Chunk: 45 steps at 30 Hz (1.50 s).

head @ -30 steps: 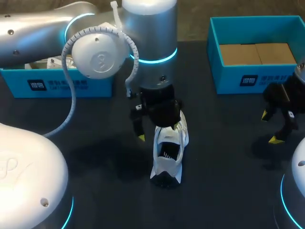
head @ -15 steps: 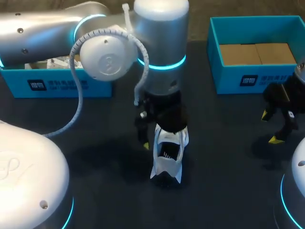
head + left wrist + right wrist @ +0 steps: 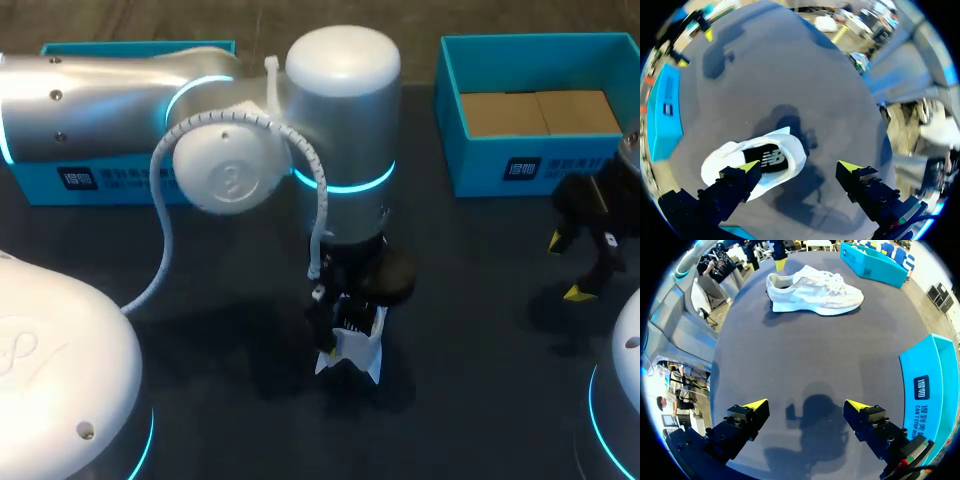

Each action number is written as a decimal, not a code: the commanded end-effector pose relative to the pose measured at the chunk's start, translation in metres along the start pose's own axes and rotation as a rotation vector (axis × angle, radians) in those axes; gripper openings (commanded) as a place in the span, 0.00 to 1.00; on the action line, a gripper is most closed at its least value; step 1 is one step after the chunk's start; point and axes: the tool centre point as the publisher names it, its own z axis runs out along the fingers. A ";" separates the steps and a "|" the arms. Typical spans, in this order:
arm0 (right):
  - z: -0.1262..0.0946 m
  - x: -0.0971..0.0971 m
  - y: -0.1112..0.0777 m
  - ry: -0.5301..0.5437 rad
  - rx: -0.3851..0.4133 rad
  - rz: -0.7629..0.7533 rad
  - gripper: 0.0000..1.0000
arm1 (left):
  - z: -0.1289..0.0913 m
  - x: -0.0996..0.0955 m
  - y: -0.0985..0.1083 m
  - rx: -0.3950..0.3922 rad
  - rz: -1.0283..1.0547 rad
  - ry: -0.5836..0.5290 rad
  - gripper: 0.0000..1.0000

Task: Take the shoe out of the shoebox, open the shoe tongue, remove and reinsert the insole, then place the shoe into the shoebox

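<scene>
A blue box (image 3: pixel 130 182) sits at the far left of the dark tabletop (image 3: pixel 220 300). The left tool (image 3: pixel 799 166) hangs over the white shoe (image 3: pixel 767 155) with its fingers apart. One yellow tip is at the shoe's hole and the other is over bare tabletop. The shoe stands mid-tabletop, outside both boxes. Another blue box (image 3: pixel 500 170) sits far right. Near it hangs the right tool (image 3: pixel 806 404), fingers apart, holding nothing.

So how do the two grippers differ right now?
The left gripper hangs over the white shoe, one finger above its opening; the right gripper hangs over bare table, well away from that shoe. The left gripper is mid-table; the right gripper is near the blue shoebox. Both grippers are open and empty.
</scene>
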 end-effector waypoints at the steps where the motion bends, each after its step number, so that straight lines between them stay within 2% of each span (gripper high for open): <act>1: 0.000 0.001 0.000 -0.001 0.003 0.001 1.00 | 0.016 0.009 0.002 0.021 -0.064 -0.029 1.00; 10: 0.000 0.001 0.000 -0.001 0.003 0.001 1.00 | 0.040 0.003 0.000 -0.023 -0.133 -0.052 1.00; 22: 0.000 0.001 0.000 -0.001 0.003 0.001 1.00 | 0.075 -0.011 0.001 -0.007 -0.153 -0.023 1.00; 32: 0.000 0.001 0.000 -0.001 0.003 0.001 1.00 | 0.087 -0.003 -0.002 -0.018 -0.163 -0.040 1.00; 33: 0.000 0.001 0.000 -0.001 0.003 0.001 1.00 | 0.087 -0.002 -0.001 -0.029 -0.172 -0.049 0.98; 37: 0.000 0.001 0.000 -0.001 0.003 0.001 1.00 | 0.090 -0.002 -0.001 -0.033 -0.177 -0.045 0.74; 40: 0.000 0.001 0.000 -0.001 0.003 0.001 1.00 | 0.092 -0.004 0.002 -0.026 -0.187 -0.035 0.45; 41: 0.000 0.001 0.000 -0.001 0.003 0.001 1.00 | 0.091 -0.004 0.003 -0.026 -0.188 -0.035 0.40; 45: 0.000 0.001 0.000 -0.001 0.003 0.001 1.00 | 0.091 -0.005 0.005 -0.031 -0.193 -0.030 0.29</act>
